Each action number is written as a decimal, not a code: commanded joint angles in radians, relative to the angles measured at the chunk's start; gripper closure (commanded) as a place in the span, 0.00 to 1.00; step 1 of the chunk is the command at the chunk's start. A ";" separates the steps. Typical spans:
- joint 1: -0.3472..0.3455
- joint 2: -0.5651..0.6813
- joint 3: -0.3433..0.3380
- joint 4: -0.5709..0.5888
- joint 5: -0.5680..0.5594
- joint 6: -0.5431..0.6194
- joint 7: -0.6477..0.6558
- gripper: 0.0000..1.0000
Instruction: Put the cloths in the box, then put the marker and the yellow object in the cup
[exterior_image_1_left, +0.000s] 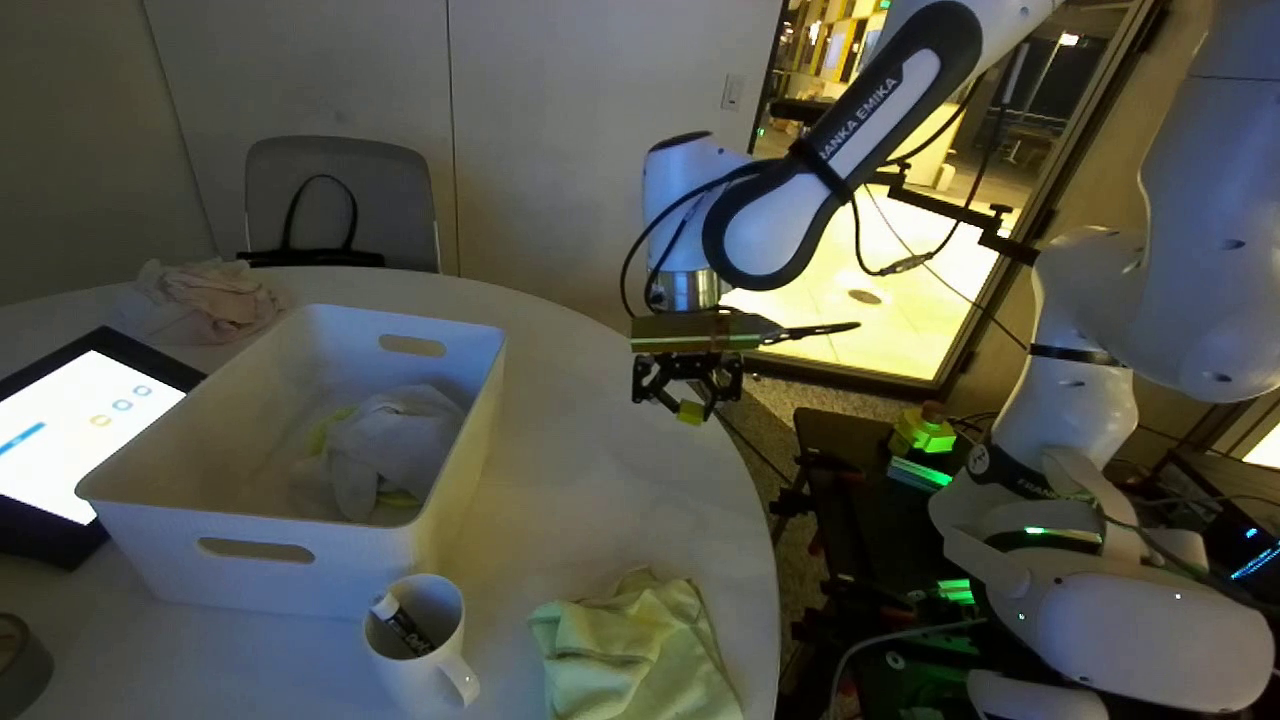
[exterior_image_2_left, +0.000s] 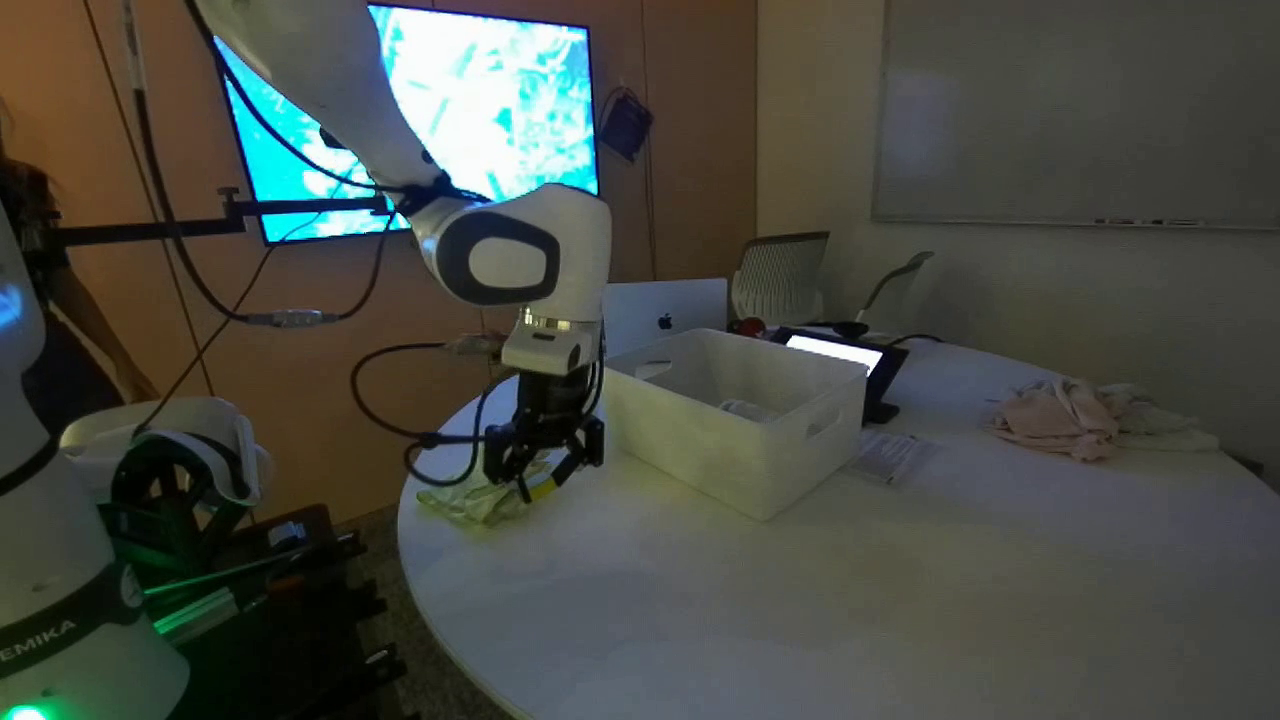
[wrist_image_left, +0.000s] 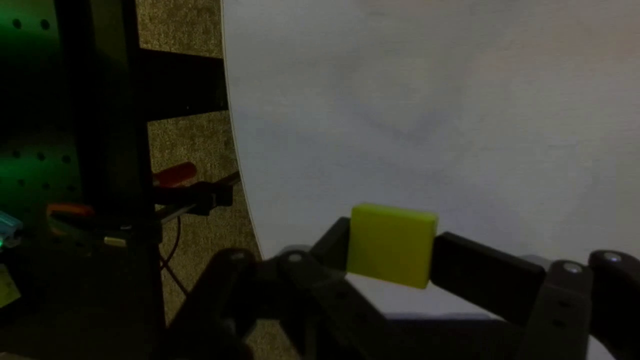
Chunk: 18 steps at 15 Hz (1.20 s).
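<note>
My gripper (wrist_image_left: 391, 245) is shut on the yellow object (wrist_image_left: 385, 250), a small block pinched between its two fingertips. In an exterior view it hangs above the table near the edge, right of the box (exterior_image_1_left: 345, 580). Inside that white bin lie a white-grey cloth (exterior_image_1_left: 400, 435) and a bright yellow-green cloth (exterior_image_1_left: 398, 498), mostly covered by the white-grey one. The larger pale yellow-green cloth (exterior_image_1_left: 635, 650) rests on the table, right of the cup (exterior_image_1_left: 418, 685). That white mug stands against the near end of the bin with the dark marker (exterior_image_1_left: 405, 630) leaning inside it.
A lit tablet (exterior_image_1_left: 90, 420) stands close beside the bin. Beyond it is a beige-pink fabric heap (exterior_image_2_left: 1060, 420). A laptop (exterior_image_2_left: 665, 308) shows behind the bin. The round table's edge (wrist_image_left: 234, 125) runs near the gripper, with a dark stand holding clamps (wrist_image_left: 185, 200) beyond it.
</note>
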 joint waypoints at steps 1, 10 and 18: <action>-0.005 -0.068 0.069 0.084 -0.059 -0.138 0.052 0.80; 0.025 -0.003 0.211 0.396 -0.122 -0.268 -0.010 0.80; 0.097 0.189 0.262 0.695 -0.160 -0.330 -0.190 0.80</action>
